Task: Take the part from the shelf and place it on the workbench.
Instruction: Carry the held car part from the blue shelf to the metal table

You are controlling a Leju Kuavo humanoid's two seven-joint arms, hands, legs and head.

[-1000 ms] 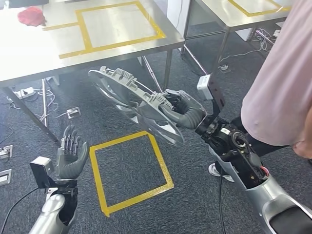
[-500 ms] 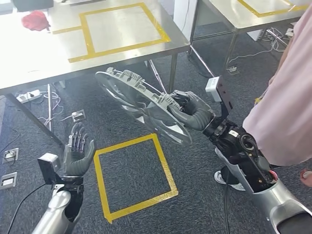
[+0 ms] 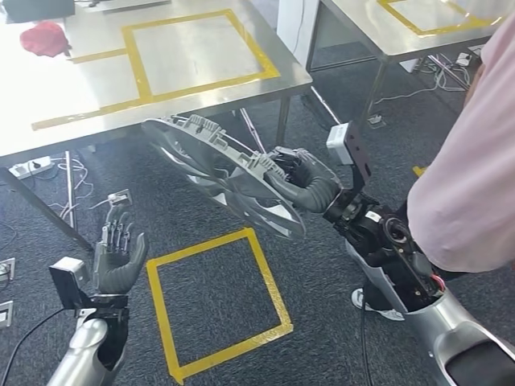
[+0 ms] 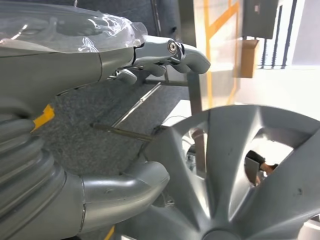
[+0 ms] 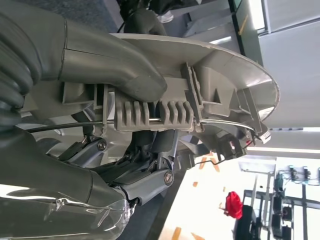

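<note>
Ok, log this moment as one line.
right hand: grips wheel cover by rim | left hand: open, empty | workbench: ahead, cover not placed

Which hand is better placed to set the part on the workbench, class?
Right. The right hand already grips the wheel cover near the workbench edge; the left hand hangs low, open.

part (image 3: pixel 224 173): grey moulded plastic, matt ribbed back
workbench (image 3: pixel 36 88): brushed metal, faintly glossy
floor (image 3: pixel 340 314): dark rough carpet
right hand (image 3: pixel 303 183): matt grey ribbed rubbery cover
cloth (image 3: pixel 41 38): red, crumpled
</note>
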